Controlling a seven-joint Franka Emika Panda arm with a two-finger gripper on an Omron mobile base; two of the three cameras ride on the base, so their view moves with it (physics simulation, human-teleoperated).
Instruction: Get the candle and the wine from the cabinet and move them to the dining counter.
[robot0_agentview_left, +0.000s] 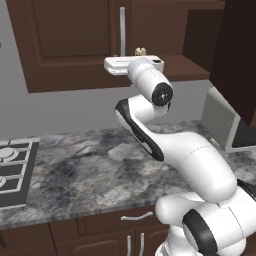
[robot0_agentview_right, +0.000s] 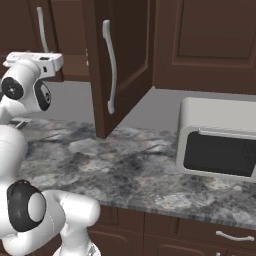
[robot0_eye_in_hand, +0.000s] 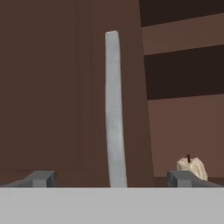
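Gripper: the white arm's two-finger gripper (robot0_eye_in_hand: 111, 178) is sitting wide open with nothing between the jaws; in the hand view the two small dark finger tips (robot0_eye_in_hand: 40, 178) are standing far apart at the bottom.

Arm: it's reaching up at the level of the cabinet's bottom shelf, with the white hand (robot0_agentview_left: 122, 65) lying flat right in front of the shelf edge in the left base view.

Cabinet: the dark brown wooden wall cabinet with panelled doors (robot0_agentview_left: 75, 45) is standing half open; its left door is shut, and the right door (robot0_agentview_right: 117, 60) is swinging out over the counter in the right base view.

Handle: the long vertical silver bar handle (robot0_eye_in_hand: 113, 109) on the shut door is lining up between the finger tips in the hand view, not touching either one.

Candle: the small squat cream-beige lumpy candle (robot0_eye_in_hand: 192, 167) is sitting on the open cabinet's lower shelf, just behind the right-hand finger tip in the hand view, and peeking over the hand in the left base view (robot0_agentview_left: 140, 51).

Counter: the grey-black marbled stone worktop (robot0_agentview_left: 100, 165) is running below the cabinet, with a stove burner grate (robot0_agentview_left: 12, 170) at its left end.

Appliance: a pale grey box with a dark glass front (robot0_agentview_right: 217, 145) is sitting on the worktop, well to the right of the arm.
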